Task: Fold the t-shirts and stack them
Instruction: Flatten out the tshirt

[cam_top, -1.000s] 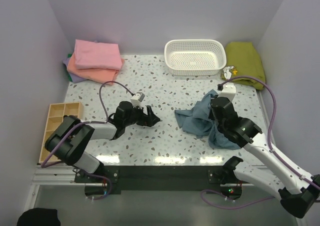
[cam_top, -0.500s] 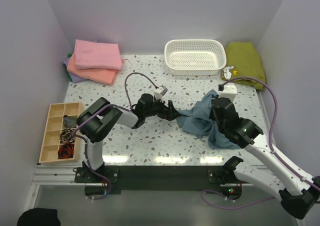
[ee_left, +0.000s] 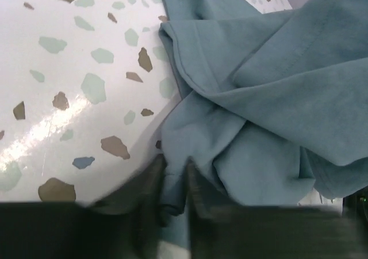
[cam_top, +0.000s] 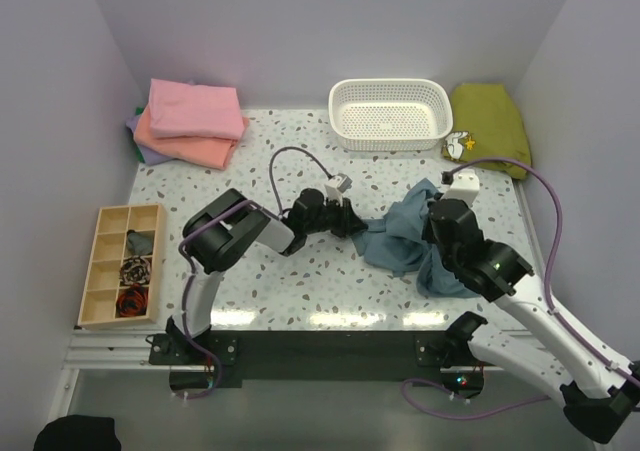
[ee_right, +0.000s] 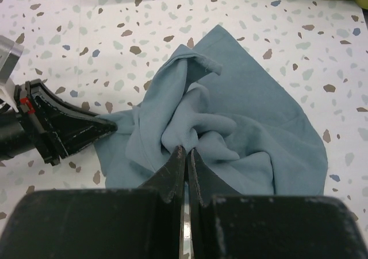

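A crumpled blue-grey t-shirt lies right of the table's middle, also seen in the left wrist view and the right wrist view. My left gripper is at its left edge, jaws closed on a fold of the cloth; its dark tip shows in the right wrist view. My right gripper pinches a bunched fold in the shirt's middle, its tips hidden under the arm from above. Folded pink, salmon-orange and lavender t-shirts are stacked at the back left.
A white perforated basket stands at the back centre. An olive-green cloth lies at the back right corner. A wooden compartment tray with small items sits at the left edge. Walls close in on three sides.
My left arm has stretched right across the table to the shirt's left edge, and its jaws have gone from wide open to closed on the cloth. The right arm has barely moved.
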### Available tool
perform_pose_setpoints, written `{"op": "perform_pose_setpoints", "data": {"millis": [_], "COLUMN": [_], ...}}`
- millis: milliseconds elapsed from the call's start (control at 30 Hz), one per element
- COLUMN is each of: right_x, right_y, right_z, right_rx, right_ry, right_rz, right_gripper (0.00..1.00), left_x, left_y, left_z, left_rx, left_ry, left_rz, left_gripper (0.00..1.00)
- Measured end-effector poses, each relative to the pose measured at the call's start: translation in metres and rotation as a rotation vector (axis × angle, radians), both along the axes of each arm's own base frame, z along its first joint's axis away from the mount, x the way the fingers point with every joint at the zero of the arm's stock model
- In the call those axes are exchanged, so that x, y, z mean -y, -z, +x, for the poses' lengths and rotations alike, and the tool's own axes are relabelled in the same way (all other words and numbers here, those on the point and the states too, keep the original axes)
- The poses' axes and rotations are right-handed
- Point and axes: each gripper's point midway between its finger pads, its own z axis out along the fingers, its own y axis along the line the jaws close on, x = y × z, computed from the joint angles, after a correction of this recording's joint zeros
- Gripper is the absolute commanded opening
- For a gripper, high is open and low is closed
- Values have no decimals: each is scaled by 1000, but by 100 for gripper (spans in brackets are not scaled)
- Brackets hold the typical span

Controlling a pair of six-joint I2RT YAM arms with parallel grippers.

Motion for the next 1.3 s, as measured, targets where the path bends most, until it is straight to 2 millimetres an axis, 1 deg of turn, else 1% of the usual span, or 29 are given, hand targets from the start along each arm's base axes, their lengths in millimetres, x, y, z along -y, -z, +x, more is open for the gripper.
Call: {"op": "perform_pose_setpoints", "data": {"millis": [100,133,200,267,300,367,400,433,467,533,567,600,667,733,767,833,900,933,967,1033,1133,1167,1233,1300], "right_x": [3,4,6,9,11,14,16,18,20,24,26,27,28,24,20,10,0,-8,-13,-23,-36,-40,-44,-47], "right_y": [-3,-4,-6,-10,-12,-18,-23,-29,-35,-46,-51,-54,-60,-62,-60,-51,-39,-27,-18,7,44,55,75,90], "right_z": [-3,-4,-6,-9,-11,-15,-16,-18,-20,-24,-26,-27,-30,-32,-32,-29,-25,-23,-22,-19,-14,-12,-7,0], "right_rx": [9,12,19,25,27,36,45,54,64,86,97,107,120,114,100,56,12,-21,-47,-111,-198,-225,-269,-303], "right_ry": [2,2,-1,-6,-8,-12,-13,-13,-11,-5,-2,0,-2,-17,-28,-48,-68,-83,-92,-113,-131,-133,-129,-120], "right_rz": [1,3,3,-3,-4,-7,-5,-1,5,21,29,37,59,80,87,97,100,99,97,90,64,51,19,-16], "right_gripper": [0,0,0,0,0,0,0,0,0,0,0,0,0,0,0,0,0,0,0,1,3,1,0,0], "left_x": [-6,-9,-19,-36,-43,-61,-74,-84,-100,-137,-156,-180,-206,-222,-229,-245,-258,-264,-267,-271,-272,-272,-271,-271], "left_y": [10,10,4,-11,-23,-59,-84,-103,-127,-172,-190,-210,-238,-263,-272,-283,-287,-288,-288,-287,-277,-272,-257,-242], "left_z": [-7,-10,-18,-26,-30,-32,-29,-26,-21,-12,-10,-10,-17,-31,-38,-51,-62,-66,-69,-74,-75,-74,-71,-69], "left_rx": [-32,-37,-46,-41,-28,21,58,90,123,198,230,262,306,340,352,364,362,362,361,353,330,320,293,269], "left_ry": [-3,-5,-16,-42,-57,-98,-133,-162,-205,-310,-363,-435,-508,-548,-565,-604,-635,-645,-648,-648,-643,-641,-635,-636], "left_rz": [28,35,61,90,93,86,69,57,43,17,15,22,30,39,44,56,77,89,99,125,165,179,208,235], "left_gripper": [0,0,0,0,0,0,0,0,0,0,0,0,0,0,0,0,0,0,0,0,0,0,0,0]}}
